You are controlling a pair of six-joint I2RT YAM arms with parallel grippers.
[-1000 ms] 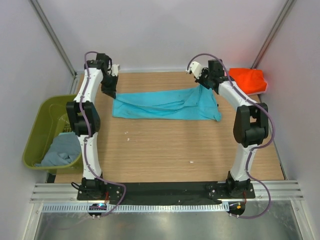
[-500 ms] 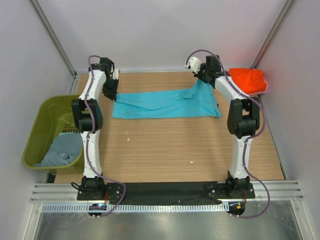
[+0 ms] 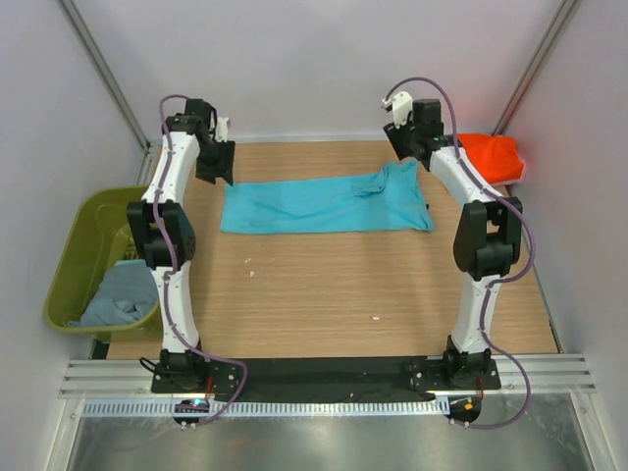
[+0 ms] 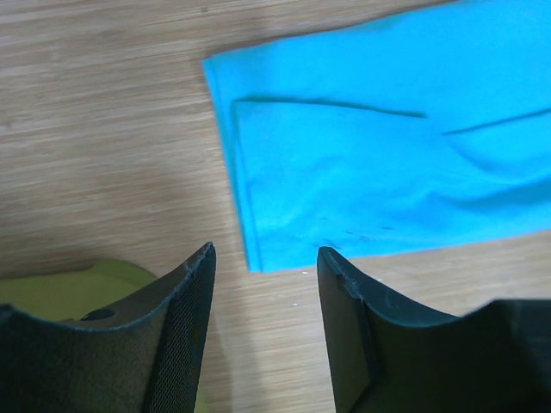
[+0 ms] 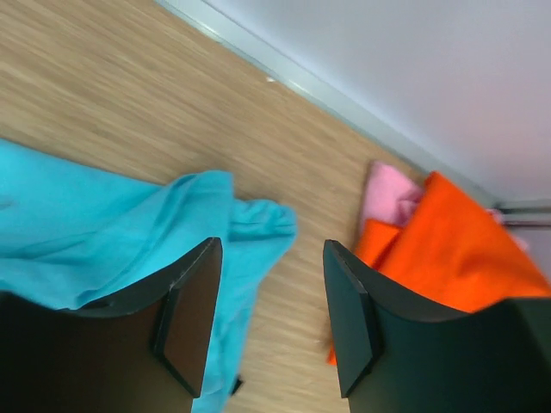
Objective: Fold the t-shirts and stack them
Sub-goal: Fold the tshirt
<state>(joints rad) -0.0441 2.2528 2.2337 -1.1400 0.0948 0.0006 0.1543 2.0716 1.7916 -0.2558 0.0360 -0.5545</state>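
Observation:
A bright turquoise t-shirt [image 3: 324, 203] lies folded into a long strip across the far half of the table; its left end [image 4: 362, 172] shows in the left wrist view, its rumpled right end [image 5: 129, 241] in the right wrist view. My left gripper [image 3: 214, 169] hovers open just off the strip's left end, nothing between its fingers [image 4: 185, 344]. The right gripper [image 3: 404, 147] is raised open over the strip's far right corner, also empty. An orange-red t-shirt [image 3: 489, 155] sits folded at the far right on top of a pink one [image 5: 392, 194]. A dull grey-blue shirt [image 3: 120, 292] lies in the bin.
An olive-green plastic bin [image 3: 83, 240] stands off the table's left edge. White walls and metal frame posts close in the far side and both flanks. The arm bases sit on a black rail [image 3: 324, 373] at the near edge.
Both grippers have opened and let go of the turquoise shirt's ends, then lifted away toward the far edge. The strip has settled flat on the table.

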